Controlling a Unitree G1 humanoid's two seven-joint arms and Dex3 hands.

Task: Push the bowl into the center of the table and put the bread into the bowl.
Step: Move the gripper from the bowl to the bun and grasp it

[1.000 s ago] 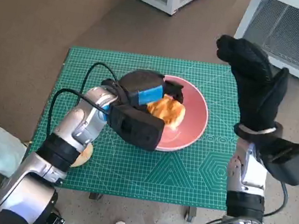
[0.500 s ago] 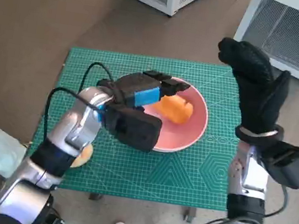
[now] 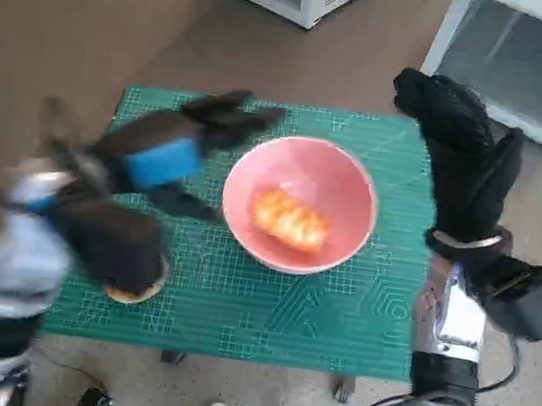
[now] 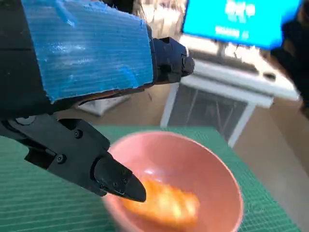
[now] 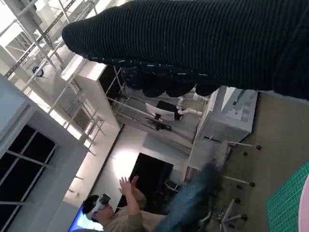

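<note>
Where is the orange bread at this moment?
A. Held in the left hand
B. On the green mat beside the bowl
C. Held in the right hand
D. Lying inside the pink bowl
D: the bread lies on the bottom of the pink bowl, and neither hand touches it.

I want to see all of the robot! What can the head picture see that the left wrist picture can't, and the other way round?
Only the head view shows the whole right hand in its black glove, raised beside the table, and a second bread near the table's front edge. Only the left wrist view shows a bright blue screen. Both show the pink bowl with bread in it, the green mat and the blue-taped left hand.
</note>
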